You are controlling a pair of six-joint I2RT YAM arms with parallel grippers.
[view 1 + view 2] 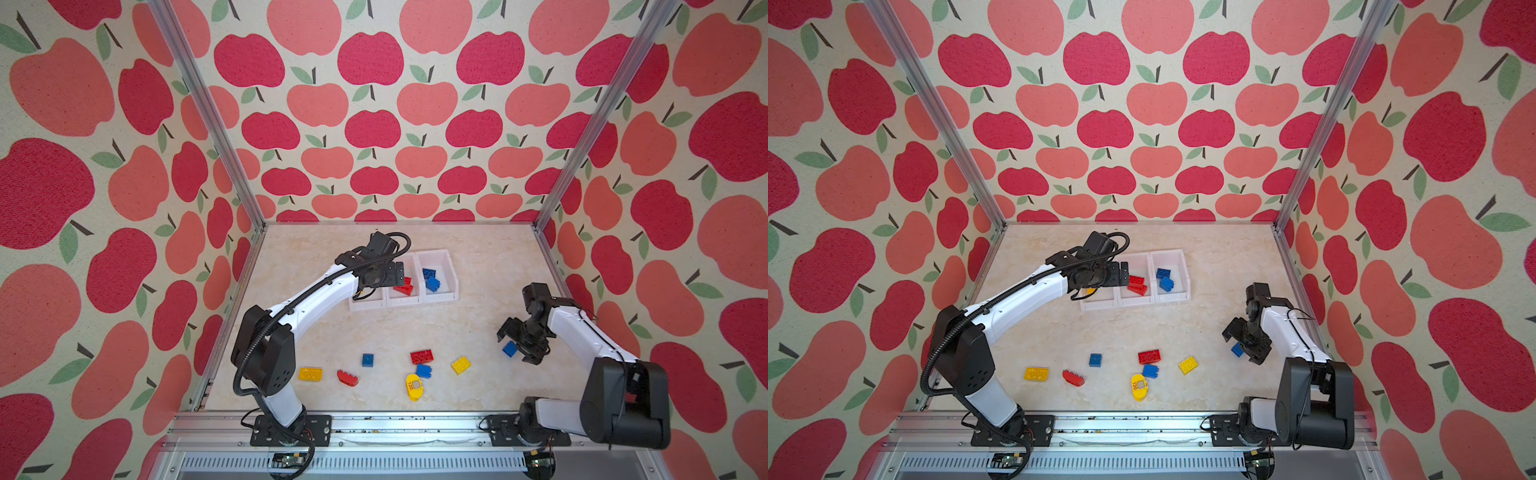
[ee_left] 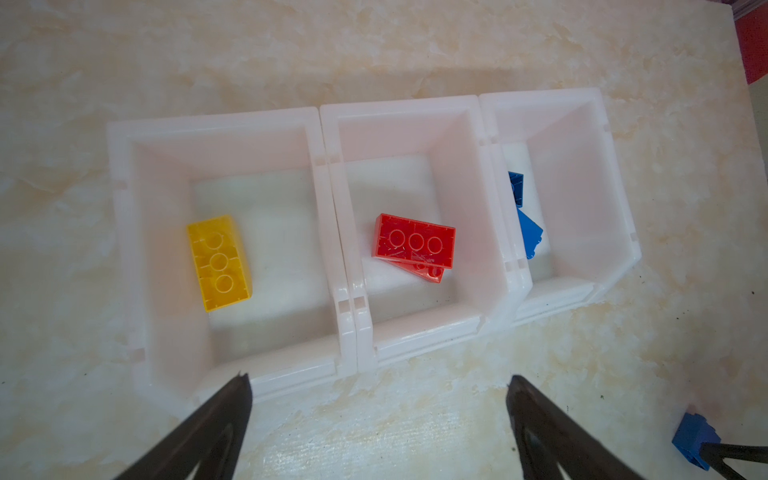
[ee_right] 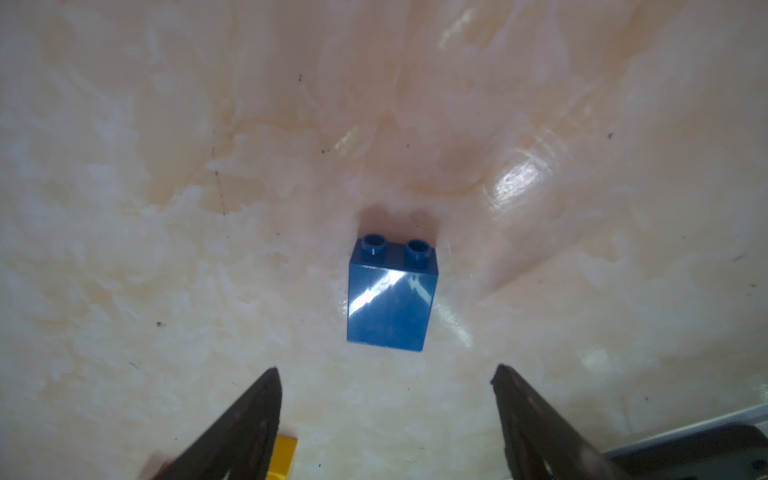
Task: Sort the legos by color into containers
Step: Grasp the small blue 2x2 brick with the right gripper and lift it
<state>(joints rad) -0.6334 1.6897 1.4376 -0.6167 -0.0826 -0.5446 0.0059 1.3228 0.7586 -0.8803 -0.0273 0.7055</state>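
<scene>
While both open, left jaws above containers' [image 2: 415,338] rims, right jaws over isolated blue lego [image 3: 390,299].

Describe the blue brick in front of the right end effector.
The blue brick looks like glossy plastic, with two hollow studs along one edge and a broad smooth face catching glare. It rests on the marbled table, just ahead of the right end effector, whose fingers are spread and not touching it.
</scene>
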